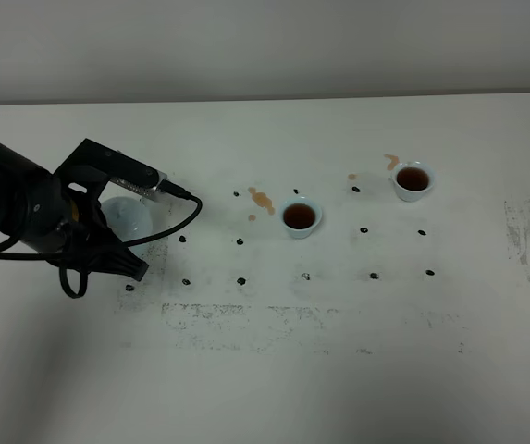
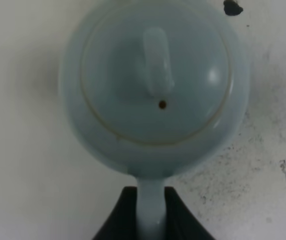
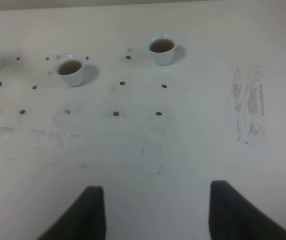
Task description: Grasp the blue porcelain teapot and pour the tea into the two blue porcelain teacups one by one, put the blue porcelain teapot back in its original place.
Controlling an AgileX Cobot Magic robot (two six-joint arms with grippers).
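Both teacups, the nearer teacup (image 1: pixel 300 217) and the far teacup (image 1: pixel 412 180), hold dark tea, so pouring looks finished. The teapot (image 2: pixel 152 85) hangs upright at the table's (image 1: pixel 338 370) left side, still a little above it, with the left gripper's (image 2: pixel 151 212) jaws clamping its handle. The right gripper (image 3: pixel 152 210) hovers wide and empty.

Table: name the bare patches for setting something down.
Free: the table's near strip in front of both cups, and the right end past the far cup. Crowded: the left, where the left gripper holds the teapot, and around the near cup.
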